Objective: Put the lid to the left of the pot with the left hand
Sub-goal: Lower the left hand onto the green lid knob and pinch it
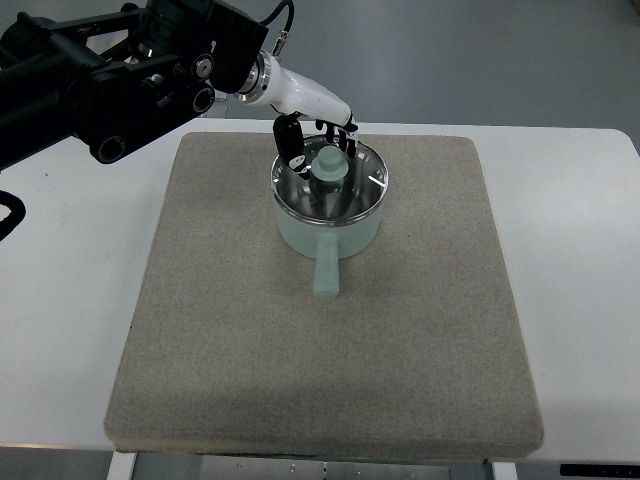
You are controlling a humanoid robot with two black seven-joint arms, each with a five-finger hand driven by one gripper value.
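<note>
Left hand, white shell with black fingers, reaching in from upper left over far rim of pale green pot. Fingers curled down around mint knob of glass lid; firm pinch or not, cannot tell. Lid seated on pot, pot mid-far on grey fabric mat atop white table, handle pointing toward near edge.

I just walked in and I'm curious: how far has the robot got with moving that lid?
Nothing is finished yet. The glass lid sits on the pale green pot. In hand: the left hand has reached the lid's knob; a firm grasp isn't clear. Left: lifting it and setting it on the grey mat left of the pot.
</note>
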